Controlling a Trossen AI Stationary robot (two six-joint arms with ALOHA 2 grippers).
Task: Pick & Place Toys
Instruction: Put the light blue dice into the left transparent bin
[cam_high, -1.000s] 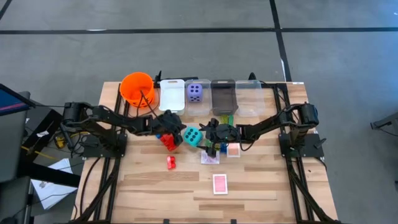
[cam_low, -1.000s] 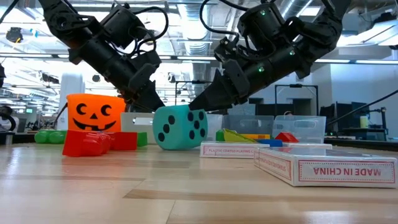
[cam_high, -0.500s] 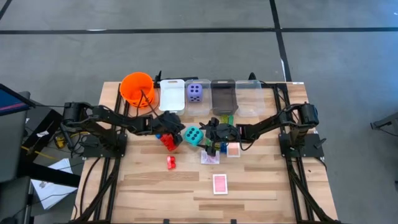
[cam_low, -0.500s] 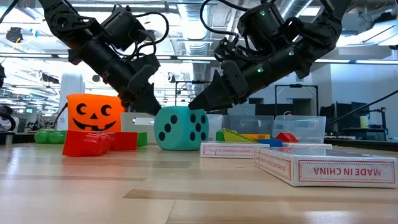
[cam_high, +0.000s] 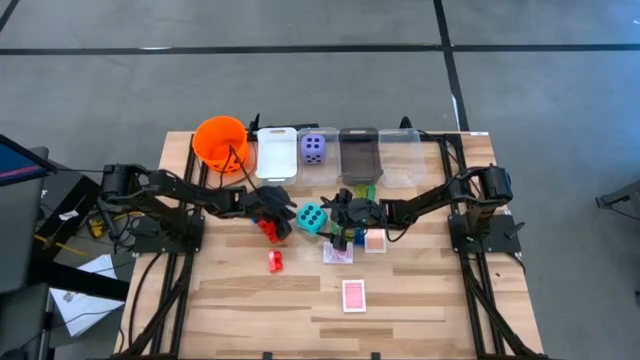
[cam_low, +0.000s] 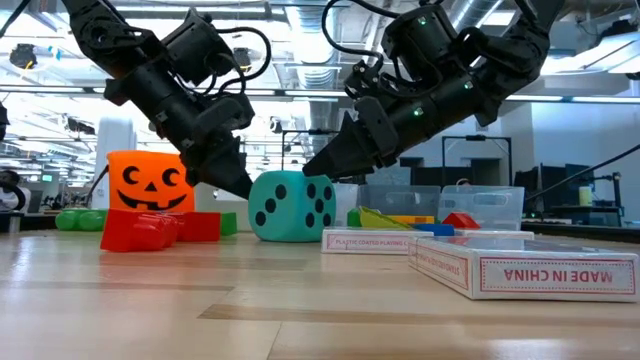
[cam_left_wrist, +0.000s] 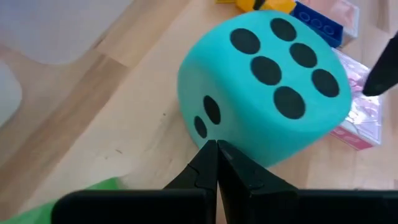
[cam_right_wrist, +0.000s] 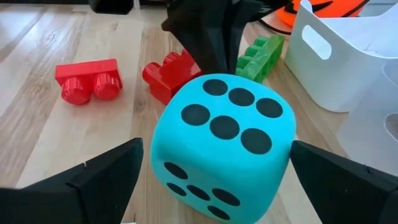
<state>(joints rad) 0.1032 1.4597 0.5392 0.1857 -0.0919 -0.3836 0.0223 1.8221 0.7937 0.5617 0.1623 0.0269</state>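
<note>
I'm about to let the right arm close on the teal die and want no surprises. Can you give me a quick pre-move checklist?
1. Right pincer open, fingers either side of the teal die: ok.
2. Die resting flat on the table: ok.
3. Left pincer clear of the die: not ok; shut, tip beside the die's upper half.
4. Red brick and green brick clear of the right fingers: ok.
5. Card box clear of the die: cannot tell.
</note>
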